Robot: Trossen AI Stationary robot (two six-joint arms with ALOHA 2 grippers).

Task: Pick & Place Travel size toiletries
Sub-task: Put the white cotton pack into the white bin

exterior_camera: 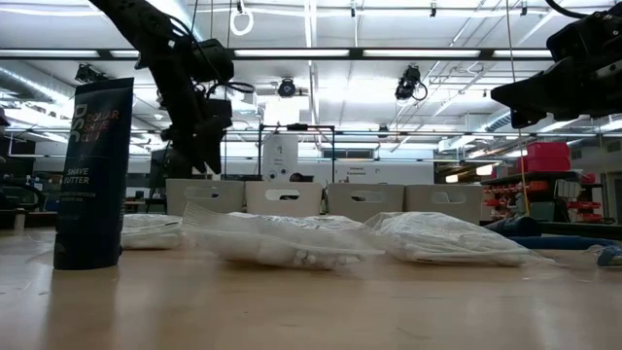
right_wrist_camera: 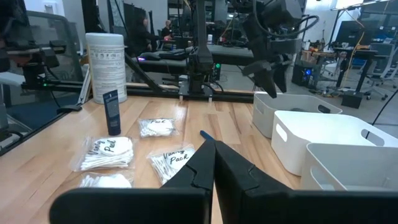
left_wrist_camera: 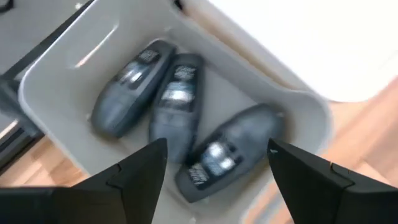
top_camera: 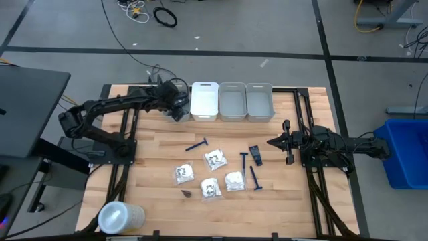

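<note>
The table [top_camera: 154, 144] is carrying a row of bins [top_camera: 232, 101] along its far edge. The left gripper [left_wrist_camera: 214, 163] is hovering over the leftmost bin [left_wrist_camera: 56, 74], fingers spread wide and holding nothing; three dark toiletries [left_wrist_camera: 177, 102] are lying side by side inside it, touching. The right gripper [top_camera: 271, 142] is waiting above the table's right side, fingers pressed together and empty. White packets [top_camera: 212, 159] are lying clustered mid-table, with blue razors [top_camera: 196, 144] and two more dark toiletries [top_camera: 255, 155] scattered among them, well apart from the bins.
</note>
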